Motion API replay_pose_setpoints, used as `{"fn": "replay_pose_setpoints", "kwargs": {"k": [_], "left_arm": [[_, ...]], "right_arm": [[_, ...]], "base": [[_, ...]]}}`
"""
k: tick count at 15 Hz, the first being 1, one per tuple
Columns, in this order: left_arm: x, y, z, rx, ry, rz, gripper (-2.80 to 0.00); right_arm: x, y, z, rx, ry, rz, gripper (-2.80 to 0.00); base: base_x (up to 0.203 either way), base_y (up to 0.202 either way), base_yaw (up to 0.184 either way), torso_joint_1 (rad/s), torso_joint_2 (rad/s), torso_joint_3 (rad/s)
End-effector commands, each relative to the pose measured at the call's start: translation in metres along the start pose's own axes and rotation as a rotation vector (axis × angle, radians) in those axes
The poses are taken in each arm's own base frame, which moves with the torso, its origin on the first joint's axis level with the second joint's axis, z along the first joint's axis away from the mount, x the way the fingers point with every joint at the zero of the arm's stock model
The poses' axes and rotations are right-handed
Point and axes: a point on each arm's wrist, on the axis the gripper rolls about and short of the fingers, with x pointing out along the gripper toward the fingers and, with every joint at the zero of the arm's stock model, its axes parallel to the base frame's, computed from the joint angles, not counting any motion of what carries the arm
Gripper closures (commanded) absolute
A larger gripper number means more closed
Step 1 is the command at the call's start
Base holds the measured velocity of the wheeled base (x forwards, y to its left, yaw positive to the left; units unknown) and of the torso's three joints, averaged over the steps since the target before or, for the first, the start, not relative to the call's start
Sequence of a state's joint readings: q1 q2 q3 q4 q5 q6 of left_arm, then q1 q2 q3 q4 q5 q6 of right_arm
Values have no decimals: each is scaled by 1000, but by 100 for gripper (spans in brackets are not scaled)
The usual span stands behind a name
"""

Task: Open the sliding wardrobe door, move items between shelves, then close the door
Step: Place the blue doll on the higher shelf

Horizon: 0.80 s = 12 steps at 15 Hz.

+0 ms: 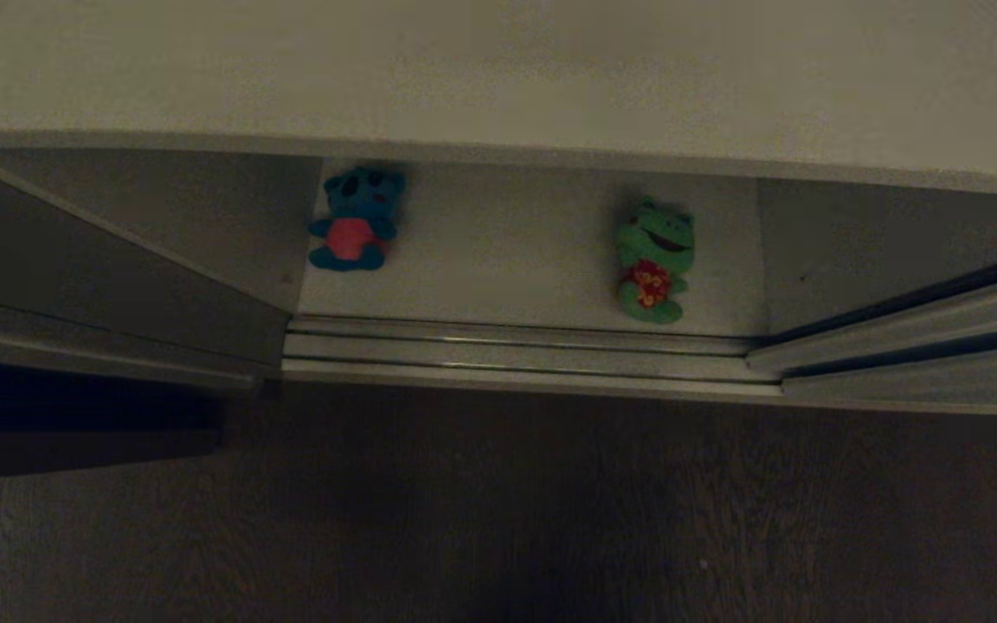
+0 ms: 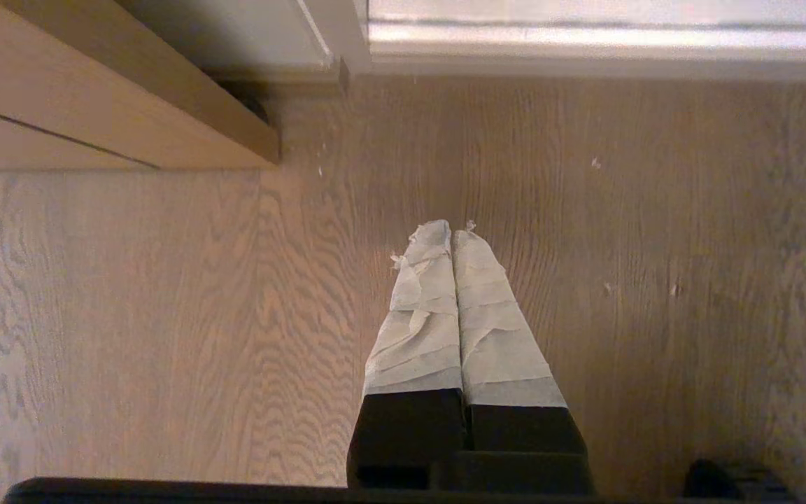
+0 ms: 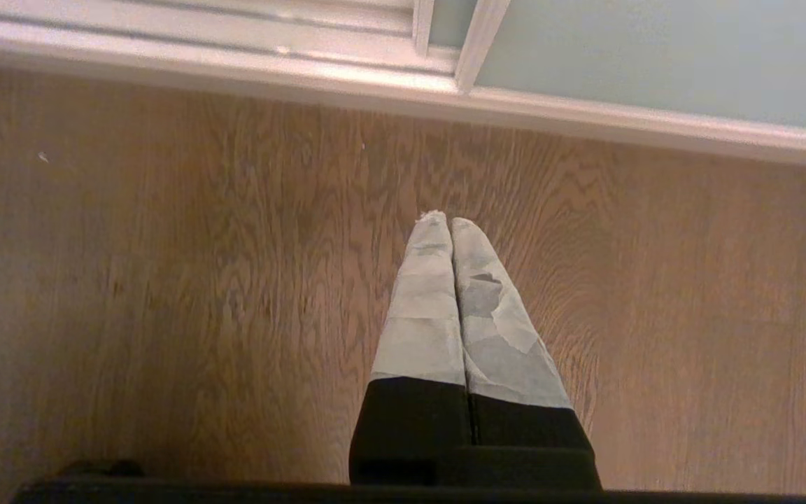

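Dim wood-grain floor (image 1: 498, 519) runs up to the pale metal bottom track (image 1: 516, 350) of the wardrobe, and the opening stands clear. The sliding wardrobe door, a matte grey-green panel in a beige frame (image 3: 655, 56), sits off to the right, so the opening step looks done. On the lowest off-white shelf board (image 1: 507, 260) lie both plush toys: the teal-blue bear with a red belly (image 1: 356, 221) on the left, the green frog with red trim (image 1: 654, 260) well apart on the right. Moving them and closing up remain. Both taped hands, left hand (image 2: 452, 234) and right hand (image 3: 448, 224), hang pressed together over bare floor, short of the track, holding nothing.
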State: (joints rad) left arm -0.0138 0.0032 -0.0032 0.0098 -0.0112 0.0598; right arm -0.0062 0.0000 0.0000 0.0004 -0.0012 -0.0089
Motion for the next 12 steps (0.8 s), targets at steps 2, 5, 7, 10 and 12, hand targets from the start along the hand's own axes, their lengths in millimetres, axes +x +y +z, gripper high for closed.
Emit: {"fn": "replay_pose_setpoints", "kwargs": {"k": [2,5,7,10,12], "left_arm": [[0,0,0,0,2,-1,0],[0,0,0,1,2,-1,0],[0,0,0,7,-3,0,0],[0,0,-1,23,3,2,0],[0,0,-1,12,0,3,0]], "right_arm": [[0,0,0,0,-2,-1,0],[0,0,0,0,0,0,0],[0,0,0,0,-2,0,0],[0,0,0,0,0,0,0],[0,0,0,0,-1,-1,0]], "base": [[0,0,0,2,1,-197],[0,0,0,1,0,-197],[0,0,0,4,2,-195],[0,0,0,6,1,-132],[0,0,0,1,5,-34]]}}
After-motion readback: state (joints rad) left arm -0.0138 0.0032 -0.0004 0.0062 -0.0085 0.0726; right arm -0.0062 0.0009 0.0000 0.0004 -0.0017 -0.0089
